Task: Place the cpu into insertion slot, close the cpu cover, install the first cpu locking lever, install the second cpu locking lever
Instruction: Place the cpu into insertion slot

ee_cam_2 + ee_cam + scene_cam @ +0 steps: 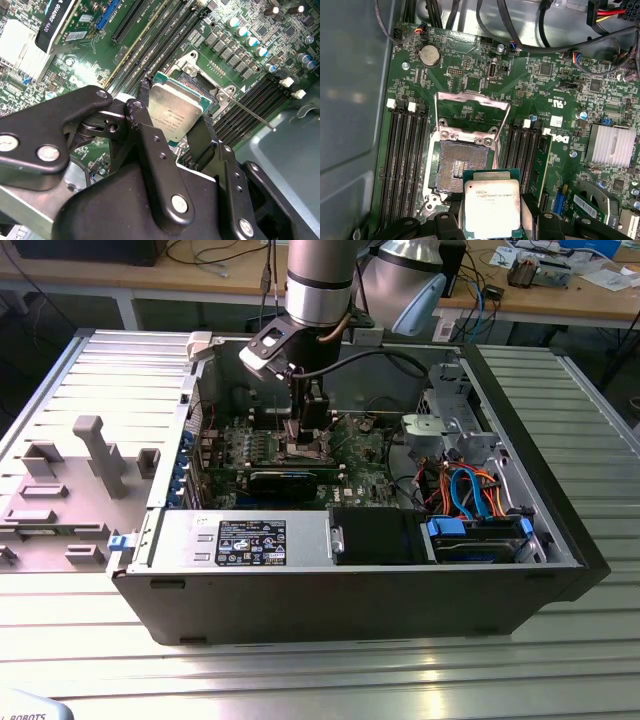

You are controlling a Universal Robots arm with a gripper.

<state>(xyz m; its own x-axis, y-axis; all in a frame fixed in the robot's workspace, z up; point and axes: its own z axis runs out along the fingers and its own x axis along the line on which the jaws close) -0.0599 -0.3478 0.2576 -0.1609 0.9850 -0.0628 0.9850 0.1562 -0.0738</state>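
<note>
My gripper is shut on the cpu, a flat square chip with a silver-grey top, held level by two opposite edges. In the first wrist view the cpu hangs just off one side of the insertion slot, whose dark recess lies bare. The cpu cover stands swung open beyond the slot. In the second wrist view black fingers clamp the cpu over the slot's metal frame; a thin locking lever sticks out beside it. In the exterior view the gripper reaches down onto the green motherboard.
The motherboard lies inside an open computer case on a ribbed metal table. Long black memory slots flank the slot on both sides. Loose cables and a drive cage crowd the exterior view's right.
</note>
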